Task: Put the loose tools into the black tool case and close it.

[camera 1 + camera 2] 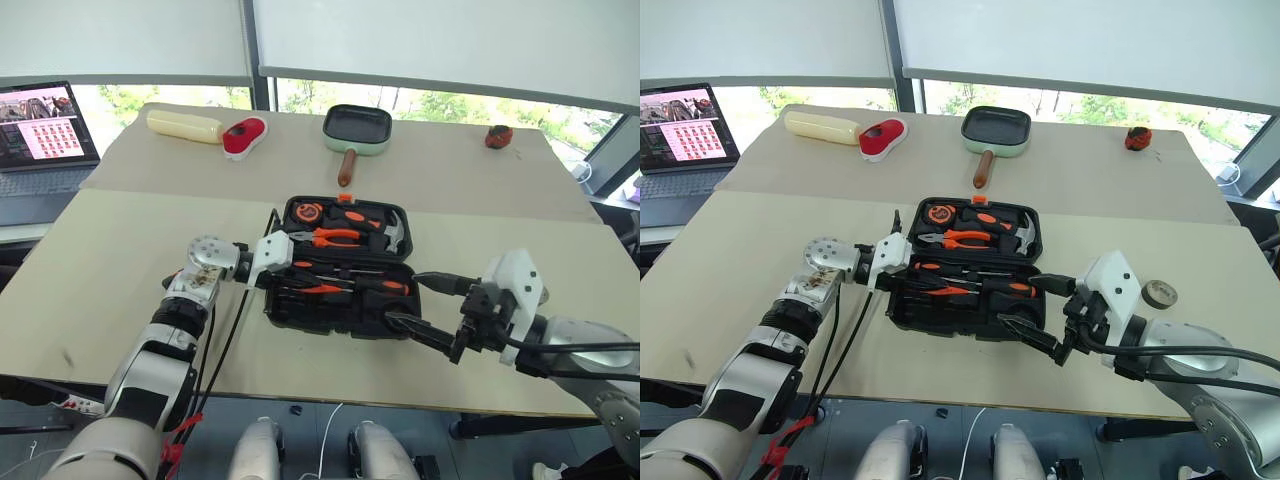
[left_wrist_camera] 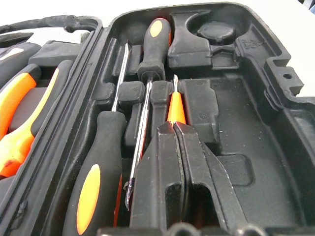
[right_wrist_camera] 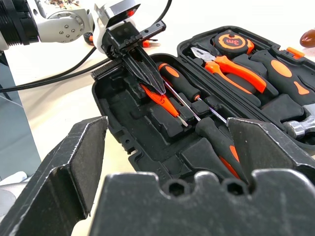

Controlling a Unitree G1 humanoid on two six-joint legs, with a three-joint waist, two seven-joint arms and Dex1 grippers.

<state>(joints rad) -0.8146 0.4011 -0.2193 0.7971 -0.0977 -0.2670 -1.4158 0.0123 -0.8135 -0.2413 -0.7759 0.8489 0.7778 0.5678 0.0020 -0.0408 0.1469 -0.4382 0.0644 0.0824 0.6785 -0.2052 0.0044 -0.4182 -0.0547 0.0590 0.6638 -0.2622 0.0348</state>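
Note:
The black tool case lies open at the table's middle, lid half at the far side. In its near half, two orange-and-black screwdrivers lie in recesses side by side. Beside them lies the small orange tester screwdriver. My left gripper is shut, reaching in from the case's left, its tips down on the tester's handle. A small dark round roll lies on the table, right of the case. My right gripper stands open at the case's near right corner, with nothing between its fingers.
The lid half holds orange-handled pliers, a hammer and a tape measure. Farther back are a green pan, a cream bottle, a red-and-white object and a small red object. A laptop stands far left.

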